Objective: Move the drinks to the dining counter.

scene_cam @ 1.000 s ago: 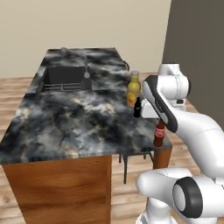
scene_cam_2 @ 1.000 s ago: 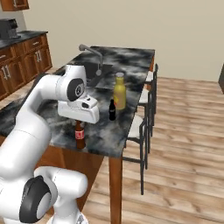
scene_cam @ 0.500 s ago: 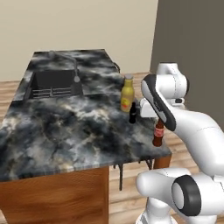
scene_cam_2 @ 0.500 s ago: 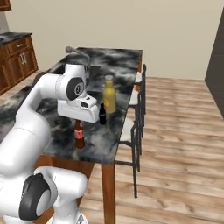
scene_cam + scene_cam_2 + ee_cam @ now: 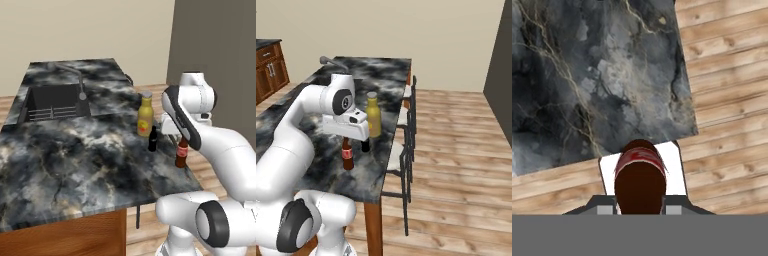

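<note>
Brown bottle (image 5: 347, 156) hangs clamped in gripper (image 5: 346, 138).

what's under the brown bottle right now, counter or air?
Hand view, looking down past the brown bottle: the robot's own white base and wood floor lie beneath, the dining counter edge just ahead. The bottle's base is hidden by its own body. Gripper jaws are shut on it.

Everything's looking evenly lit and flat, no hard shadows showing anywhere. The bench (image 5: 75, 160) top isn't throwing glare. Renders are coming out soft and low-res, edges blurring slightly.
</note>
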